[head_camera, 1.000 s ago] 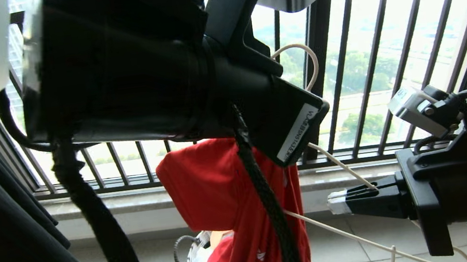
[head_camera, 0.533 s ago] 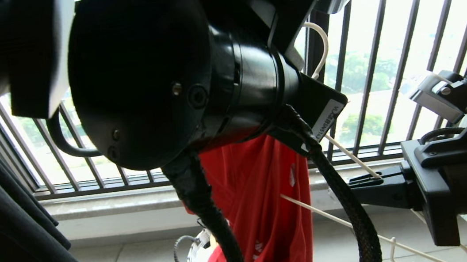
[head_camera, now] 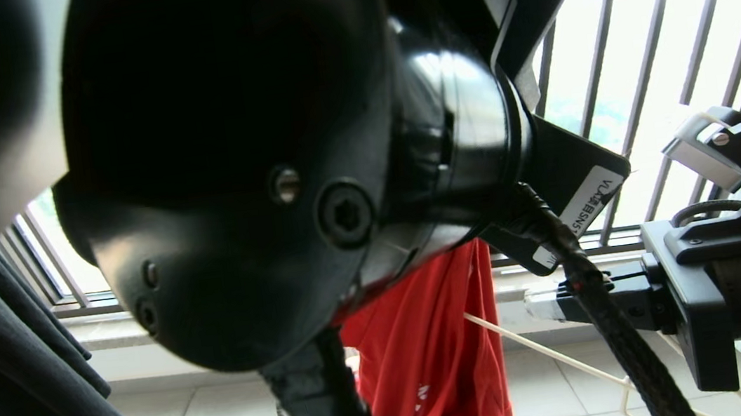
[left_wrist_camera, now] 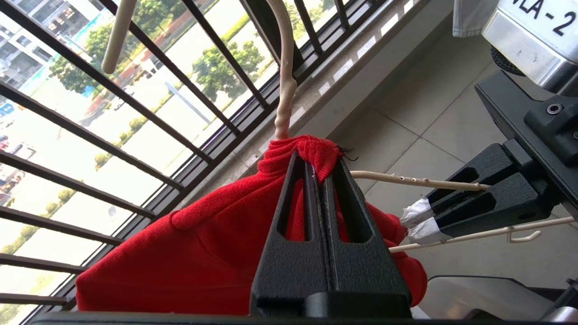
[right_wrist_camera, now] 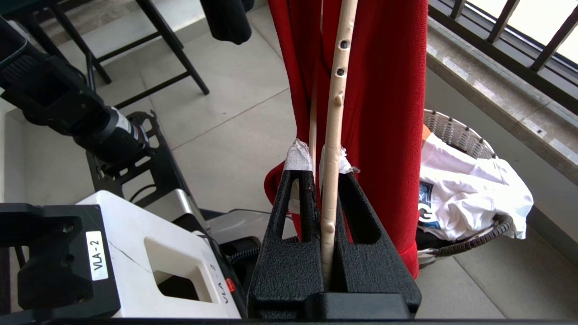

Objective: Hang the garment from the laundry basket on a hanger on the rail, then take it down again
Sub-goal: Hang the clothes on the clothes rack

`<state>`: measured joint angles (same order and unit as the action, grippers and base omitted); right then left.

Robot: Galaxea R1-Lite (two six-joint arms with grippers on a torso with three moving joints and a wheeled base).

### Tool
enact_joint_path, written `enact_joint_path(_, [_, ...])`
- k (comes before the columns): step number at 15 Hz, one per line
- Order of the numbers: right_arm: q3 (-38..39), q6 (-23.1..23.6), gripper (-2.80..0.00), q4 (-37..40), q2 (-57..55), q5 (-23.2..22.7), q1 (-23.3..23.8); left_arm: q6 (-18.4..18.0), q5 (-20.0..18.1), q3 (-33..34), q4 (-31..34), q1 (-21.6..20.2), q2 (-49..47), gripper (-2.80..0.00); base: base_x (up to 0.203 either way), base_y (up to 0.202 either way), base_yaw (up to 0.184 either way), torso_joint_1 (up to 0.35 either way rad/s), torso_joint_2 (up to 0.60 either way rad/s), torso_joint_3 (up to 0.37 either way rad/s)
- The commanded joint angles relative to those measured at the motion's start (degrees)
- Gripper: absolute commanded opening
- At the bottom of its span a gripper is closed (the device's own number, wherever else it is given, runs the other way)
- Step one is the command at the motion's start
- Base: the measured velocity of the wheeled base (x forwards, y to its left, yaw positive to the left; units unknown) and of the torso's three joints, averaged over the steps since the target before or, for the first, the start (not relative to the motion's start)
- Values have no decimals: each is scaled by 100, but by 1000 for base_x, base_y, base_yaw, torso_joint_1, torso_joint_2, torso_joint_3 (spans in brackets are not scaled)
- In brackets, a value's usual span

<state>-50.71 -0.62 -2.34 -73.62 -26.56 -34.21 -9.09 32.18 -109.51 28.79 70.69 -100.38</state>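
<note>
Your left gripper [left_wrist_camera: 318,174] is pressed together on the collar of the garment [left_wrist_camera: 216,253], pinching the red cloth right at the base of the hanger's [left_wrist_camera: 285,85] long hook, which runs straight on from the fingertips toward the balcony railing [left_wrist_camera: 135,117]. Just beside it, your right gripper [right_wrist_camera: 319,169] is clamped on one arm of the hanger, so that wire runs along the gripper's own line and into the red cloth beyond it (the other arm is inside the shirt, out of sight). The garment hangs below both grips, above the laundry basket [right_wrist_camera: 456,131] on the floor. No clothes rail shows in any view, so you cannot yet judge how far the hook stands from one.
</note>
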Motion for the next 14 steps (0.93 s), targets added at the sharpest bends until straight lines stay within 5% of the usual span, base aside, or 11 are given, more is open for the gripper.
enact_joint_path(1, [0, -17, -280, -3, -21, -8, -61, -5, 16, -9, 4, 59, 45, -280, 0, 0, 0, 0, 0, 0])
enact_joint_path(6, [-9, -79, -280, -12, -21, -7, -69, 58, 34, 44, 11, 146, 112, -280, 0, 0, 0, 0, 0, 0])
enact_joint_path(7, [-9, -70, -280, -12, -21, -7, -69, 57, 34, 27, 12, 156, 115, 0, 0, 0, 0, 0, 0, 0])
enact_joint_path(14, [-9, -79, -280, -12, -30, -7, -69, 71, 34, 52, 21, 124, 97, 0, 0, 0, 0, 0, 0, 0])
